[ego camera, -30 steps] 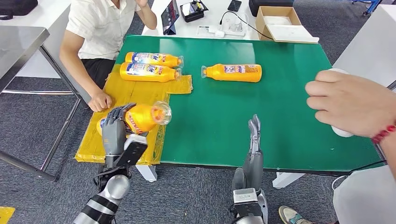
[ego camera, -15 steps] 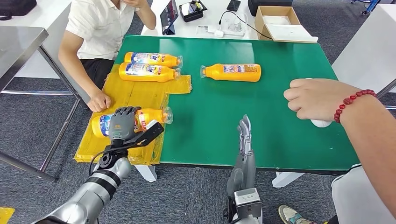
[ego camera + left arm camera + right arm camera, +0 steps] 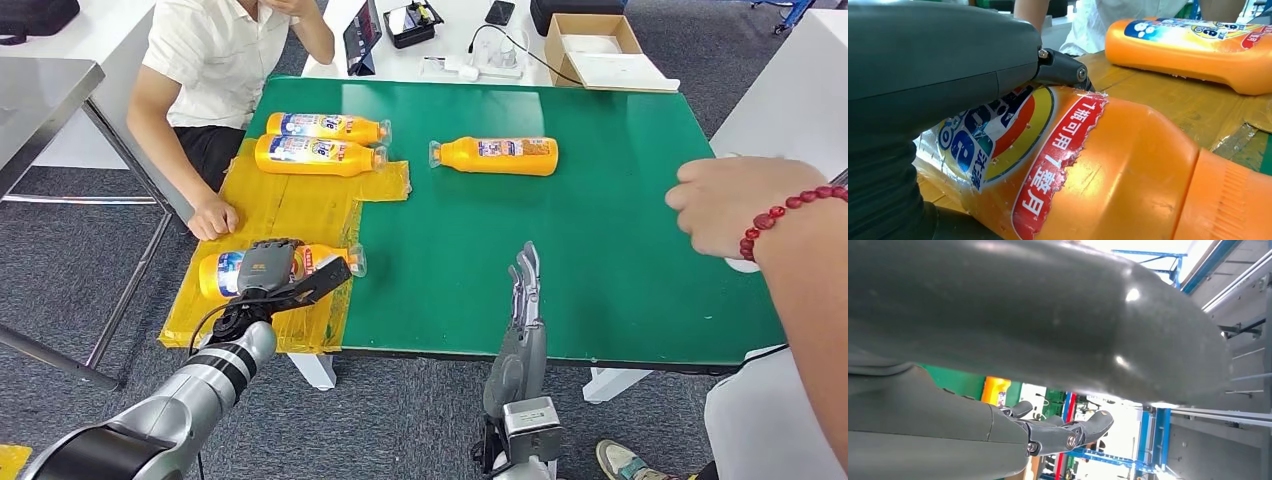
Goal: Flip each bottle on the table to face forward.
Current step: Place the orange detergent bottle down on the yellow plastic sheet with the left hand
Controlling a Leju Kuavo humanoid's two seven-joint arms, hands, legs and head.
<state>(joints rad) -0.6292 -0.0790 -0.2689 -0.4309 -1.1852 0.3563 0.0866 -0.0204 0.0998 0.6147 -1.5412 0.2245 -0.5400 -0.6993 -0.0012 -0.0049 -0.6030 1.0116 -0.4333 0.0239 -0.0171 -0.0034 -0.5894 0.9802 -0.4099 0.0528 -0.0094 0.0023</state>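
Gripping the near bottle [image 3: 222, 273] with the left hand [image 3: 268, 270], dark fingers draped over the body and the thumb pressing on the label. Lying on its side on the yellow mat [image 3: 290, 215], at the near left corner of the green table [image 3: 600, 250], clear cap pointing right. Showing the printed label upward in the left wrist view, red band and blue lettering plainly readable, so probably already facing forward and only waiting to be let go.

Hovering at the table's near edge, the right hand [image 3: 525, 285]: fingers straight and pointing far, holding nothing, touching no bottle, likely keeping out of the way until needed.

Lying side by side at the far left, 2 labelled bottles [image 3: 320, 140], blue and white fronts up, caps to the right. Resting well apart from them on bare green, a lone bottle [image 3: 495, 155], cap to the left and only a small label strip showing; judging by that, probably the 1 awaiting turning.

Sitting beyond the far edge, a cardboard box [image 3: 570, 30] holding something white, and a black tray [image 3: 415, 22] holding small items too tiny to name.

Resting on the mat's left edge, a seated person's hand [image 3: 212, 218]. Reaching in from the right, another person's hand [image 3: 735, 205] with a red bead bracelet.
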